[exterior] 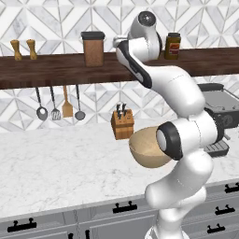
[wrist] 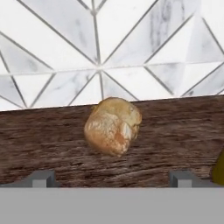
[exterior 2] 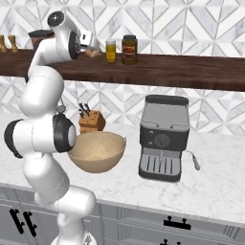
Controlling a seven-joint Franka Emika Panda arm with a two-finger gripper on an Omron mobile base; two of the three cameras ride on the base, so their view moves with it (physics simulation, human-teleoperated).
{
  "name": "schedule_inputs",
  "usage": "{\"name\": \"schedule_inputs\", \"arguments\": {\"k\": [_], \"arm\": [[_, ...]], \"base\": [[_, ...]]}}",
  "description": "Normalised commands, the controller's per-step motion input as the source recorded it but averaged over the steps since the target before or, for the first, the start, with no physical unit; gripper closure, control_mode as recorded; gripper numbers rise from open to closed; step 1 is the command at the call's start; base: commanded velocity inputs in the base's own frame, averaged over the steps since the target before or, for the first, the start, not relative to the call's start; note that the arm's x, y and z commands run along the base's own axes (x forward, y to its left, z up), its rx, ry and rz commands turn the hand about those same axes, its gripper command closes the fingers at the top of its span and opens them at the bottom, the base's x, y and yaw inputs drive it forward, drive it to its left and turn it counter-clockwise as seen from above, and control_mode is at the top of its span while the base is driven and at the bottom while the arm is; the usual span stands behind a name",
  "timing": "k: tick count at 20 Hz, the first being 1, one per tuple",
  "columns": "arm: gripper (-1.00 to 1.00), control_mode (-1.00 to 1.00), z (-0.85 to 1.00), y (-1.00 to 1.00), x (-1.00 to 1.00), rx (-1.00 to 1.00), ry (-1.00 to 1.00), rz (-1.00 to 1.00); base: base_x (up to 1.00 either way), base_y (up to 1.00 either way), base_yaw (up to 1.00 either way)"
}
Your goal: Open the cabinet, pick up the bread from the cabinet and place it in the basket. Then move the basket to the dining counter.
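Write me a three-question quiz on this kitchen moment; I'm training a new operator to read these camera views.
1. True or false: the bread lies on the dark wooden shelf.
2. In the hand view, the gripper is: A) shut on the bread, B) open, short of the bread, C) inside the basket.
3. What stands right behind the basket on the marble counter?

Key: 1 true. 2 B. 3 the knife block.
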Motion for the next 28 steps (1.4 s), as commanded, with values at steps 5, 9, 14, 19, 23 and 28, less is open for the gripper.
{"name": "schedule_inputs", "arguments": {"k": [5, 9, 14, 19, 23, 28], "arm": [[-1.00, -1.00, -0.09, 0.02, 0.38, 0.00, 0.00, 0.00], [-1.00, -1.00, -0.08, 0.09, 0.35, 0.00, 0.00, 0.00], [-1.00, -1.00, -0.16, 0.01, 0.35, 0.00, 0.00, 0.00], [-1.00, -1.00, -0.12, 0.00, 0.39, 0.00, 0.00, -0.01], [-1.00, -1.00, -0.09, 0.00, 0.21, 0.00, 0.00, 0.00], [-1.00, -1.00, -0.17, 0.00, 0.04, 0.00, 0.00, -0.01]], "base": [[0.00, 0.00, 0.00], [0.00, 0.00, 0.00], [0.00, 0.00, 0.00], [0.00, 0.00, 0.00], [0.00, 0.00, 0.00], [0.00, 0.00, 0.00]]}}
